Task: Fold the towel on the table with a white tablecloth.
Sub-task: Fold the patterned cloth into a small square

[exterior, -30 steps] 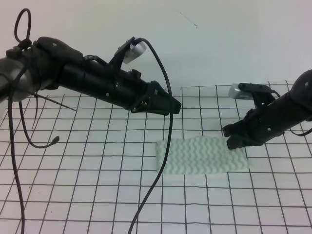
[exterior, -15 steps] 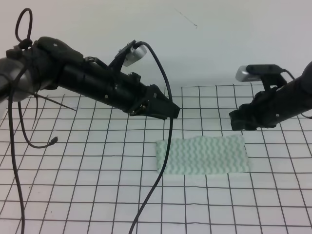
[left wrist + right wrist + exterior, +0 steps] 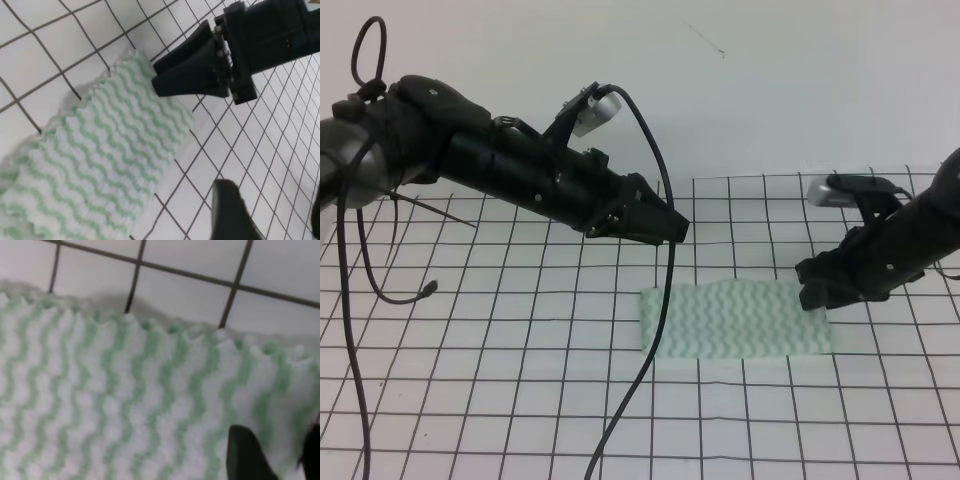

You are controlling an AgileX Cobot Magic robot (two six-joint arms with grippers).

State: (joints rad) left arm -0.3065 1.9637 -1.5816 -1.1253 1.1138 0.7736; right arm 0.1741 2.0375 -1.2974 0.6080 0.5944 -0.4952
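High view oblique over table; wrist views close above towel, shared

Desk was covered w/ white cloth printed in a thin black square grid; the grid ran from the near edge back to a plain white wall. The towel lay flat on it, right of centre, long side running left-right, approx. rectangular, pale green & white wavy stripes. Its far edge rose in a slight hump near the middle; left end looked a bit ragged. In the left wrist view the towel lay across several grid squares, scalloped edge casting a thin shadow on the cloth. Right wrist view showed the scalloped edge just short of a grid line.
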